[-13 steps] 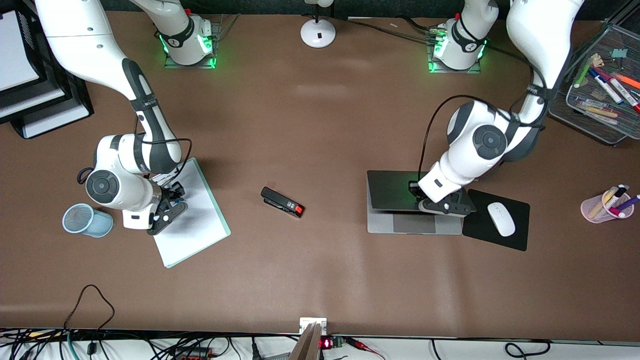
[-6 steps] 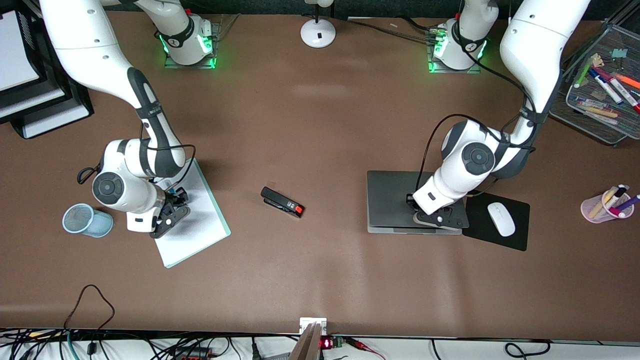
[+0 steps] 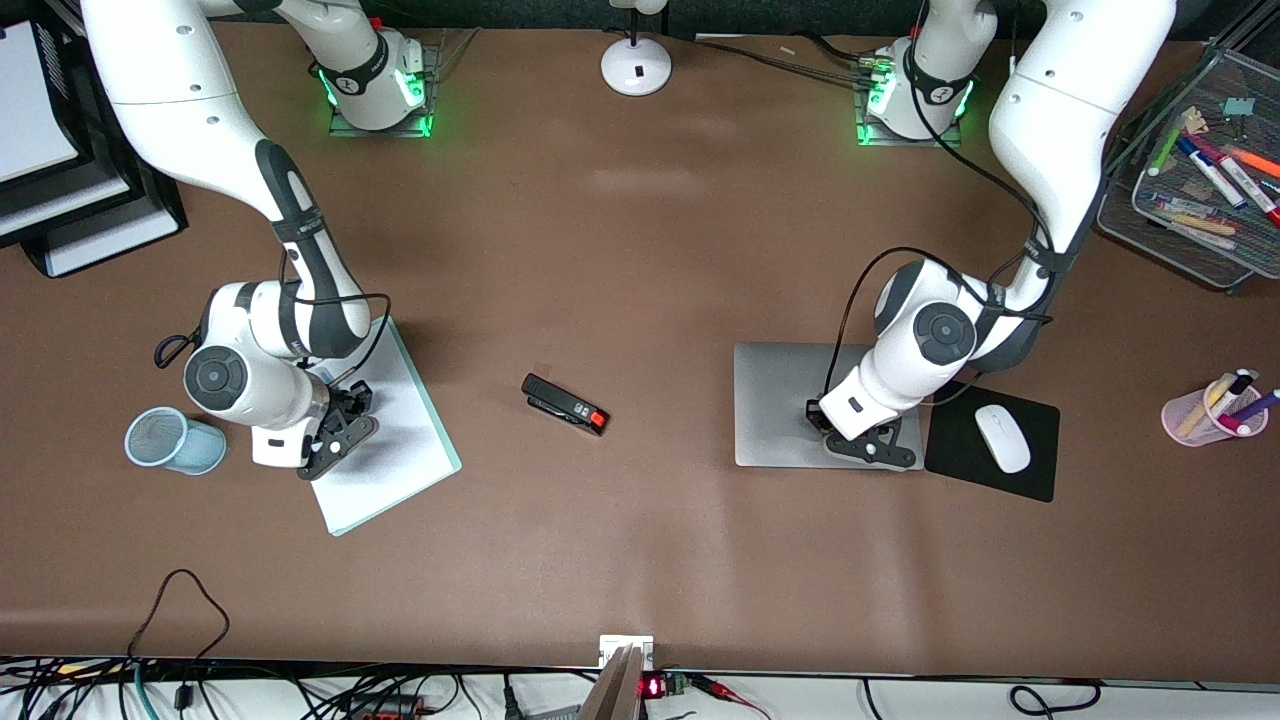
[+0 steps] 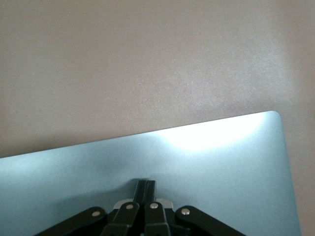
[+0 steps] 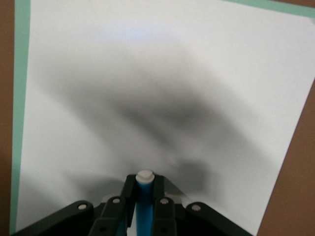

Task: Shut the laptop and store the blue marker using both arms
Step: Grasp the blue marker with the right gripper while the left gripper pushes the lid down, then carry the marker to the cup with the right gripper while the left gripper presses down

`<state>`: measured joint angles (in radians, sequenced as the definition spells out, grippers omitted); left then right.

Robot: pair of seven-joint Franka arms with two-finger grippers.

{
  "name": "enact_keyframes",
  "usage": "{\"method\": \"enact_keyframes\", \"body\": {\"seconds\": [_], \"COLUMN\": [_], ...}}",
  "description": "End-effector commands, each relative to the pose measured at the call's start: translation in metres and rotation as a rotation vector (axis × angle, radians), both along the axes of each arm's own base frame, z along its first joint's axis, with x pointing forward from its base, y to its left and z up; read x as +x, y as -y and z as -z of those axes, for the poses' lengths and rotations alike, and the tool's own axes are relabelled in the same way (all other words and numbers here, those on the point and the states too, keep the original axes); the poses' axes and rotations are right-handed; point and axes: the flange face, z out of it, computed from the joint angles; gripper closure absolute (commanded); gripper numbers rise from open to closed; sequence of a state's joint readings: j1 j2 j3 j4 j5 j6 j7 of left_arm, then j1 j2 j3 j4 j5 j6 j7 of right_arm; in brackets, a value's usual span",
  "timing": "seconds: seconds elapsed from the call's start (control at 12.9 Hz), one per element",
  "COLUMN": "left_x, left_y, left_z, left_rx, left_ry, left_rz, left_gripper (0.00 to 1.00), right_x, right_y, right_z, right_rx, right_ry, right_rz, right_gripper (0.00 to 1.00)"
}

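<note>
The brown table [image 3: 640,250] is carrying every item in the scene. The two large white robot arms with dark grey joints are reaching down from their green-lit bases, the left arm [image 3: 1050,120] to the laptop and the right arm [image 3: 190,110] to the clipboard.

The slim silver-grey laptop [image 3: 780,400] is lying shut and flat toward the left arm's end of the table, touching the black mouse mat [image 3: 1030,475], which is carrying a white mouse [image 3: 1002,438]. No logo or lettering is readable on the lid in either view. The left gripper [image 3: 868,447] is resting on the lid close to the edge nearest the front camera; in the left wrist view the left gripper [image 4: 145,189] is showing its two black fingers pressed together with nothing between them.

The white sheet on a green-edged clipboard [image 3: 385,430] is lying toward the right arm's end of the table. The right gripper [image 3: 335,435] is hanging over this sheet, and in the right wrist view its fingers [image 5: 129,189] are clamping the slim bright-blue marker [image 5: 144,206] (its pale whitish end is pointing out past the fingertips).

A pale blue mesh cup [image 3: 175,440] is standing upright just beside the right arm's wrist. A black stapler with a red end [image 3: 565,404] is lying between clipboard and laptop, well apart from both. A wire tray of assorted markers [image 3: 1200,190] and a pink cup of pens [image 3: 1205,415] are sitting at the left arm's end; a white round lamp base [image 3: 636,65] is standing between the arm bases.
</note>
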<state>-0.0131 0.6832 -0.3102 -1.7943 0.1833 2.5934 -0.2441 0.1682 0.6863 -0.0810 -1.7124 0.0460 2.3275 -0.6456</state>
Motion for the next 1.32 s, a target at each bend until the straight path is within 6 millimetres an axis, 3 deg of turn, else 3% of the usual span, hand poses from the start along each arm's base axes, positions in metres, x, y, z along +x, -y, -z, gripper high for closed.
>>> {"method": "enact_keyframes", "body": {"seconds": [0.0,0.39,0.7,0.93,1.01,1.17,1.24], "left_x": [0.01,0.008,0.006,0.01,0.012,0.015,0.015], "left_y": [-0.006,-0.005,-0.005,-0.012,-0.015,-0.015,-0.015], "left_z": [0.004,0.011,0.019,0.012,0.004,-0.042,-0.072], "left_rx": [0.015,0.017,0.018,0.018,0.02,0.044,0.064], "left_ry": [0.024,0.013,0.002,0.012,0.018,0.033,0.027], "left_rz": [0.011,0.013,0.012,0.0,-0.003,0.006,0.007], "left_gripper": [1.0,1.0,1.0,0.87,0.86,0.97,0.98], "right_x": [0.007,0.031,0.043,0.044,0.044,0.042,0.041], "right_y": [-0.001,0.021,0.04,0.061,0.071,0.096,0.119], "right_z": [-0.02,-0.092,-0.14,-0.176,-0.187,-0.204,-0.206], "right_rx": [0.032,0.054,0.06,0.065,0.072,0.13,0.203], "right_ry": [0.025,0.052,0.11,0.159,0.176,0.214,0.236], "right_rz": [0.017,0.045,-0.052,-0.116,-0.139,-0.166,-0.19], "right_gripper": [0.99,1.0,1.0,1.0,1.0,1.0,1.0]}}
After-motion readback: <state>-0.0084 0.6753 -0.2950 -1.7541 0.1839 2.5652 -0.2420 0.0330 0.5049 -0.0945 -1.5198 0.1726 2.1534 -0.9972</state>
